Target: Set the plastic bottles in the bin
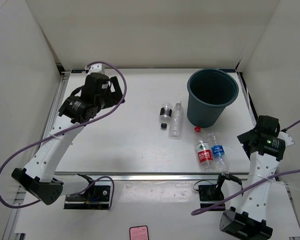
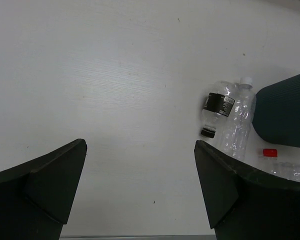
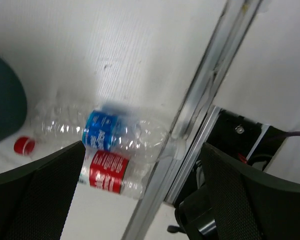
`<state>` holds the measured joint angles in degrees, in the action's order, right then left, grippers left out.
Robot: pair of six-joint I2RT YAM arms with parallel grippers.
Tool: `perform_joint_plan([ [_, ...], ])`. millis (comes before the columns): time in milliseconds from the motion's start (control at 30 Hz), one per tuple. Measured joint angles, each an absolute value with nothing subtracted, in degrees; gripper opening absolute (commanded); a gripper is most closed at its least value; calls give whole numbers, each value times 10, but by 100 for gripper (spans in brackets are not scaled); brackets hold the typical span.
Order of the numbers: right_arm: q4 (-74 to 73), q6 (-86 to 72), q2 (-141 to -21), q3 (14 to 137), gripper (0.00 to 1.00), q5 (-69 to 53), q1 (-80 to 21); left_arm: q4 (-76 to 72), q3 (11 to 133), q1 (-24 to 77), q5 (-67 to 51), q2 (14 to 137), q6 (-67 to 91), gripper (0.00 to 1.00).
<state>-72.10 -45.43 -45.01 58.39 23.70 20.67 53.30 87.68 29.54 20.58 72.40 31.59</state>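
Observation:
Several clear plastic bottles lie flat on the white table. The black-labelled bottle (image 1: 165, 114) (image 2: 217, 107) and the unlabelled one (image 1: 176, 119) (image 2: 237, 120) lie side by side left of the dark teal bin (image 1: 211, 96) (image 2: 285, 112). The red-labelled bottle (image 1: 204, 150) (image 3: 107, 172) and the blue-labelled one (image 1: 218, 149) (image 3: 105, 131) lie together in front of the bin. My left gripper (image 1: 117, 91) (image 2: 140, 192) hangs open over bare table far to the left. My right gripper (image 1: 246, 137) (image 3: 142, 197) is open, above and just right of the red and blue pair.
A metal rail (image 1: 155, 175) (image 3: 200, 110) runs along the table's near edge, with black arm mounts (image 1: 210, 192) below it. White walls enclose the table on three sides. A phone with a pink screen lies at the bottom.

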Motion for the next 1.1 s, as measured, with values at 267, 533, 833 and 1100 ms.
perform_joint_plan([
  [267, -694, -382, -556, 565, 100, 97, 189, 535, 863, 295, 206, 698, 324, 100],
  [533, -625, -354, -637, 546, 100, 33, 182, 534, 860, 295, 214, 699, 324, 100],
  [833, -565, -341, -737, 544, 100, 10, 134, 534, 859, 295, 228, 724, 323, 100],
  [1100, -540, -346, -808, 542, 100, 8, 106, 535, 861, 295, 233, 749, 322, 100],
])
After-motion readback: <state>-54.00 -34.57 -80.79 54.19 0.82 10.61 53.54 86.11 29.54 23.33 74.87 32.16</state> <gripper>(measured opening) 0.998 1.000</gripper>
